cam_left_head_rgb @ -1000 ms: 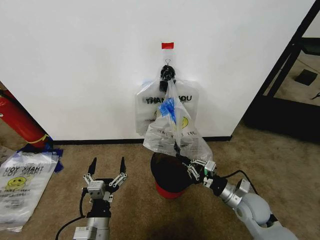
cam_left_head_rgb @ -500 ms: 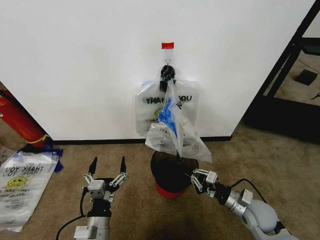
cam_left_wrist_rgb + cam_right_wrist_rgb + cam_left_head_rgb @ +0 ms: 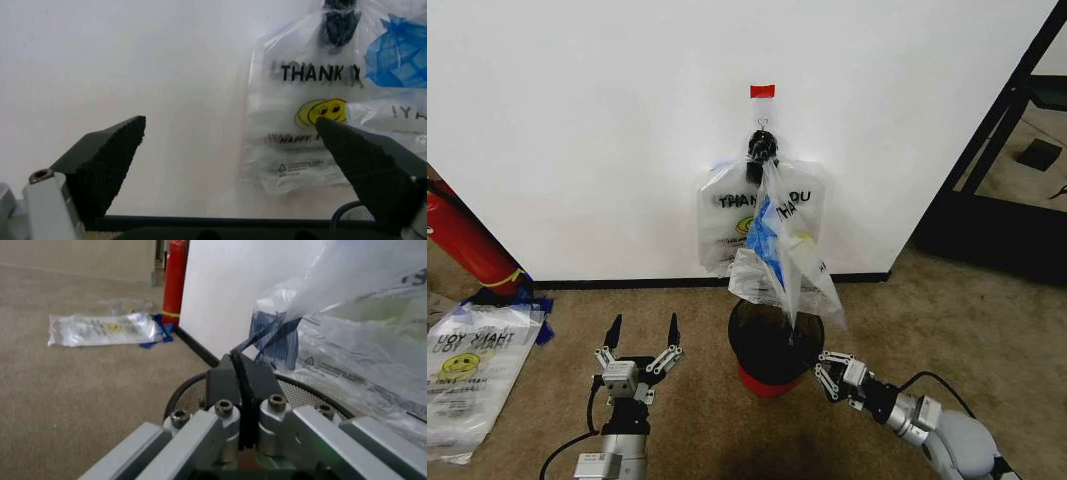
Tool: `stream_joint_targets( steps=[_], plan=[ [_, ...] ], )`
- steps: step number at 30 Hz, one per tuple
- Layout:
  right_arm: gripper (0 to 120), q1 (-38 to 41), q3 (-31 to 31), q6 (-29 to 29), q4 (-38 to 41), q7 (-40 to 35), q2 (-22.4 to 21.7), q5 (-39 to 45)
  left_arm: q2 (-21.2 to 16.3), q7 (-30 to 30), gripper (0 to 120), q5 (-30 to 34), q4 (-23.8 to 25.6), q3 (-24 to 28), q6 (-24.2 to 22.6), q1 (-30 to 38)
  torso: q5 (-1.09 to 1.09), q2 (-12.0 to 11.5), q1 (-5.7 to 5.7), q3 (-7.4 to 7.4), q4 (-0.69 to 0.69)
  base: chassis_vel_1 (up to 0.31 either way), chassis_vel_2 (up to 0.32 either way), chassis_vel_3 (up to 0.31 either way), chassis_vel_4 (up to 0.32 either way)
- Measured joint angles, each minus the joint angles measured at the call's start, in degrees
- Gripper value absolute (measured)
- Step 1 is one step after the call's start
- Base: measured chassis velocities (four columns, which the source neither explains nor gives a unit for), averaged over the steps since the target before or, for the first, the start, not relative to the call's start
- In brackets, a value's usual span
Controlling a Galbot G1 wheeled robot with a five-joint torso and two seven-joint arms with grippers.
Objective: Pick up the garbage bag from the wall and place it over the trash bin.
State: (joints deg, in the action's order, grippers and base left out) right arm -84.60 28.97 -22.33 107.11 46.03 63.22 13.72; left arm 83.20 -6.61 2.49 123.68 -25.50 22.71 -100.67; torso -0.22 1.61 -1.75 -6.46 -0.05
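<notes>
The garbage bag (image 3: 782,265) hangs from the black clip (image 3: 762,148) on the white wall (image 3: 577,130), below a red tape strip (image 3: 762,91). It is pulled down and forward over the black trash bin (image 3: 772,340). My right gripper (image 3: 829,372) sits low at the bin's right front. In the right wrist view its fingers (image 3: 223,382) are shut on the bag's bluish handle strip (image 3: 273,335) above the mesh bin rim (image 3: 183,395). My left gripper (image 3: 642,340) stands open left of the bin, apart from it. Its fingertips (image 3: 110,155) face the wall.
Another bag of the same print (image 3: 725,215) stays flat on the wall under the clip. A red cylinder (image 3: 467,240) leans at the far left, with a printed bag (image 3: 472,365) on the carpet beside it. A black frame (image 3: 1007,130) stands at the right.
My right gripper has drawn back toward me and lower, still holding the handle. The bag has stretched narrower and hangs more directly above the bin. The left arm has not moved.
</notes>
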Motion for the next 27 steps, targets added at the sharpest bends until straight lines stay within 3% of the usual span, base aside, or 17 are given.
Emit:
stream_joint_targets(
  steps=[27],
  plan=[
    [0,-2.7,0.9,-5.4,-0.5,1.0,1.5,-7.8,-0.4,0.0,100,0.9,-1.4,0.4,0.5,0.7,0.0,0.0,0.0,0.0,0.0,0.0,0.0,0.0,0.0]
  ],
)
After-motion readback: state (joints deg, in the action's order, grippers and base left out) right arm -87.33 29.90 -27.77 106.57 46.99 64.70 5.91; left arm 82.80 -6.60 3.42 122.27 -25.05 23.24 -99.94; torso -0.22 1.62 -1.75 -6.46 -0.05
